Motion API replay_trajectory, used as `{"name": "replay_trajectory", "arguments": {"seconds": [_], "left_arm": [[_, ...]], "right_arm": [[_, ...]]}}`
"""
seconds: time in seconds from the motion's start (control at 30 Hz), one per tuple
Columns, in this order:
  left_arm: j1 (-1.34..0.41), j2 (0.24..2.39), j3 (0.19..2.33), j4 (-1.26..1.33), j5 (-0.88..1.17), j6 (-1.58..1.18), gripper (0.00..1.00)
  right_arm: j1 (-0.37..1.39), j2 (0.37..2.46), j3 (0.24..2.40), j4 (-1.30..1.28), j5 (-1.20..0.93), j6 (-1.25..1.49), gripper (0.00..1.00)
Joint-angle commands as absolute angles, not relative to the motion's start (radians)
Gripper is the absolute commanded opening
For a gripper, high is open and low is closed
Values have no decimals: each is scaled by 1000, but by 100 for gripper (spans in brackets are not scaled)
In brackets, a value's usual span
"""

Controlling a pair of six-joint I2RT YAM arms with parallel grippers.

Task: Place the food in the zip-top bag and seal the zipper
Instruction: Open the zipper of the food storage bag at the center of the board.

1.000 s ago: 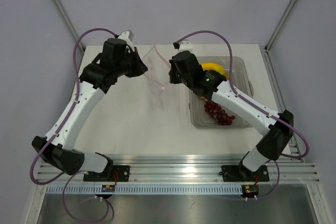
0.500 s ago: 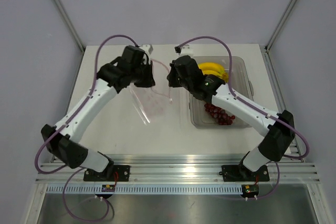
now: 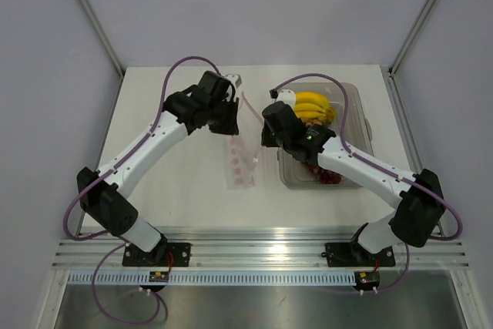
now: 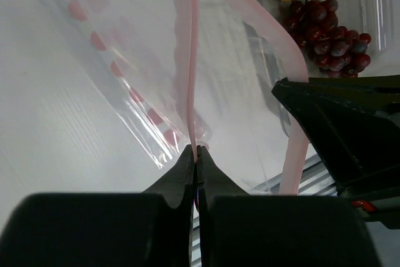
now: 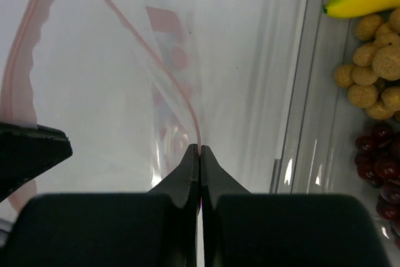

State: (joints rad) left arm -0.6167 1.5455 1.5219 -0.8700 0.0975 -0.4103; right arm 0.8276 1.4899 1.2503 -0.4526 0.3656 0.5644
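Pinching the zipper (image 4: pixel 189 60) from two sides: left gripper (image 4: pixel 196 154) and right gripper (image 5: pixel 199 151) each have fingers closed flat on the pink strip. Zip-top bag (image 3: pixel 243 161) drapes toward 6 o'clock onto the white table (image 3: pixel 169 190). Grey walls (image 3: pixel 231 13) around. Tray (image 3: pixel 356 125) at bag's 3 o'clock holds bananas (image 3: pixel 312 105), round fruits (image 5: pixel 375 73), grapes (image 4: pixel 328 29).

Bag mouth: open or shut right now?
Open. The left pincer and right pincer each pinch one zipper strip, and the strips bow apart in the left wrist view.
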Motion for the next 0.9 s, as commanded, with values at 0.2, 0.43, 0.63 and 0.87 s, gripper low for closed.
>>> {"name": "replay_trajectory", "arguments": {"seconds": [0.2,0.43,0.63,0.87], "left_arm": [[-601,1569,2078,-1127,-245,-166,0],[-603,1514,1926,-1062,-172,-170,0],[-603,1505,1582,-893,-58,-245,0],[-603,1445,1477,-808,-26,-284,0]], "right_arm": [[824,1566,1494,-248,73,632,0],[822,1543,1352,-133,90,724,0],[819,1536,1218,-216,192,752,0],[818,1494,1180,-281,291,719,0]]}}
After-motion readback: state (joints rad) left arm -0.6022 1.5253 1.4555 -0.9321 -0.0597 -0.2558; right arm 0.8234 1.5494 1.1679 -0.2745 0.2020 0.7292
